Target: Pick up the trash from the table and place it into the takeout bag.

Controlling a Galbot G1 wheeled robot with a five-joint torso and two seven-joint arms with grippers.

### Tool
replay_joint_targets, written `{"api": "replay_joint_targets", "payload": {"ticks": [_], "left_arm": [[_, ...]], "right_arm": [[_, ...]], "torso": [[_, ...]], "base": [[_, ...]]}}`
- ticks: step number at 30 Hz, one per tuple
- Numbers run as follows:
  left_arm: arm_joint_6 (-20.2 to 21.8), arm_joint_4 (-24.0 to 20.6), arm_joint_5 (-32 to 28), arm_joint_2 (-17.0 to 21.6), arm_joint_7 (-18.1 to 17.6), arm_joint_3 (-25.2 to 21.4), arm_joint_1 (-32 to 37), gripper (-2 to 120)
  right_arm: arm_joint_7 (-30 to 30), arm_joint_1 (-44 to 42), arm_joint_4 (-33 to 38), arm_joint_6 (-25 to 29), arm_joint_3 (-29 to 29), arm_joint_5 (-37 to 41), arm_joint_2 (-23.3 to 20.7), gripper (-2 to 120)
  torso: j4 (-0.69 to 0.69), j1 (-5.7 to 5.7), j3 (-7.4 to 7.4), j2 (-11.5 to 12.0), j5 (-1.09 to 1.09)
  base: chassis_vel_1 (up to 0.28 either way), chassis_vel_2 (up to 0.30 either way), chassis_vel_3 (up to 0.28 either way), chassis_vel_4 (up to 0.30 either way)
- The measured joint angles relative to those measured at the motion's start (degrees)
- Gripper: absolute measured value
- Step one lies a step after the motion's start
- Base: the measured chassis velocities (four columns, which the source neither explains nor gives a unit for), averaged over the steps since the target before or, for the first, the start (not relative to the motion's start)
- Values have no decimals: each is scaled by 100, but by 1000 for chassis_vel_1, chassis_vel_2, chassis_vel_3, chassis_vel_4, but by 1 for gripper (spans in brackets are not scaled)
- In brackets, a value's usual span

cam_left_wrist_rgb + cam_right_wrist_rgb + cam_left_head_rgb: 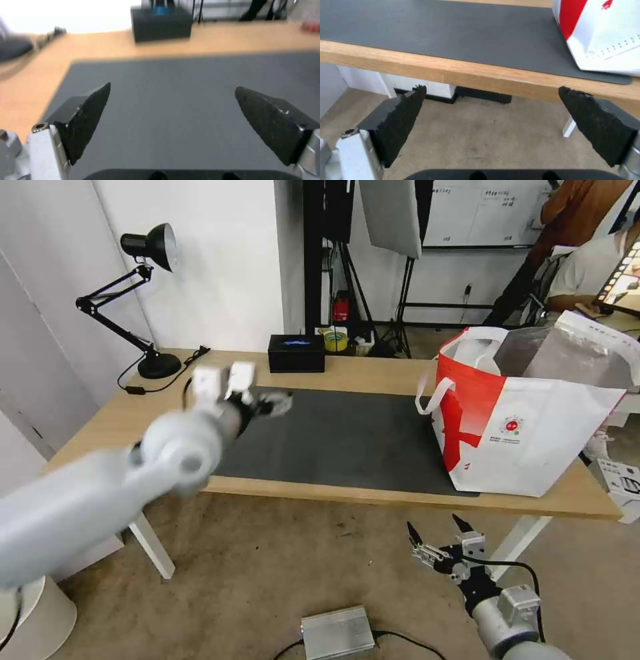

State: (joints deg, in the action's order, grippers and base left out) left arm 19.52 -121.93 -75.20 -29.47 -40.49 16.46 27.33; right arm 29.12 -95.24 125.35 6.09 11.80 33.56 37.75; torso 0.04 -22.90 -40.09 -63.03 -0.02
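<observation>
The takeout bag stands open at the table's right edge, showing silver lining. The left gripper hovers over the mat's left end, fingers apart; the right gripper hangs below the front edge, also spread.

No text is legible; the takeout bag bears a small red round logo.

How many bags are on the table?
1: the white and red takeout bag stands on the table's right end, partly on the dark grey mat. Anything inside it is hidden.

Bare mat beside takeout bag.
</observation>
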Motion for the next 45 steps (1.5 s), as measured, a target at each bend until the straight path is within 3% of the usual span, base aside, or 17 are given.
{"api": "replay_joint_targets", "payload": {"ticks": [3, 9, 10, 12, 13, 14, 16, 17, 19, 23, 24, 34, 45], "left_arm": [[0, -11, 35, 12, 18, -63, 270, 100], [-2, -2, 38, -5, 20, -71, 172, 100], [-73, -82, 332, -9, 128, -195, 211, 100], [-234, -220, 885, -28, 314, -974, 573, 100], [-234, -220, 885, -28, 314, -974, 573, 100], [-330, -236, 1135, -60, 458, -1433, 1049, 100], [-336, -232, 1289, -133, 597, -1826, 1785, 100], [-336, -232, 1289, -133, 597, -1826, 1785, 100], [-359, -190, 1479, -174, 745, -2191, 2362, 100], [-380, -83, 1567, -229, 825, -2409, 2729, 100], [-405, -36, 1602, -239, 888, -2489, 2871, 100], [-566, 165, 2120, -196, 1216, -2790, 3582, 100], [-1175, 302, 2854, -562, 1592, -3811, 5174, 100]], "right_arm": [[0, 0, 0, 0, 0, 0, 0, 100], [0, 0, 0, 0, 0, 0, 0, 100], [0, 0, 0, 0, 0, 0, 0, 100], [0, 0, 0, 0, 0, 0, 0, 100], [0, 0, 0, 0, 0, 0, 0, 100], [0, 0, 0, 0, 0, 0, 0, 100], [0, 0, 0, 0, 0, 0, 0, 100], [0, 0, 0, 0, 0, 0, 0, 100], [0, 0, 0, 0, 0, 0, 0, 100], [0, 0, 0, 0, 0, 0, 0, 100], [0, 0, 0, 0, 0, 0, 0, 100], [0, 0, 0, 0, 0, 0, 0, 100], [0, 0, 0, 0, 0, 0, 0, 100]], "torso": [[-3, 0, 0, 0, -2], [-6, -1, -1, 0, 3], [-6, -2, -2, 1, 1], [-8, -2, -1, 0, 6], [-8, -2, -1, 0, 6], [-7, -2, 0, 0, 13], [-2, -2, -2, 1, -10], [-2, -2, -2, 1, -10], [-2, -1, -1, 0, 7], [-4, -1, -1, 0, -3], [-5, -2, -1, 1, 4], [-5, -1, -1, 0, 3], [-4, -2, -1, 0, 2]], "base": [[0, 0, 0, 0], [0, 0, 0, 0], [0, 0, 0, 0], [0, 0, 0, 0], [0, 0, 0, 0], [0, 0, 0, 0], [0, 0, 0, 0], [0, 0, 0, 0], [0, 0, 0, 0], [0, 0, 0, 0], [0, 0, 0, 0], [0, 0, 0, 0], [0, 0, 0, 0]]}}
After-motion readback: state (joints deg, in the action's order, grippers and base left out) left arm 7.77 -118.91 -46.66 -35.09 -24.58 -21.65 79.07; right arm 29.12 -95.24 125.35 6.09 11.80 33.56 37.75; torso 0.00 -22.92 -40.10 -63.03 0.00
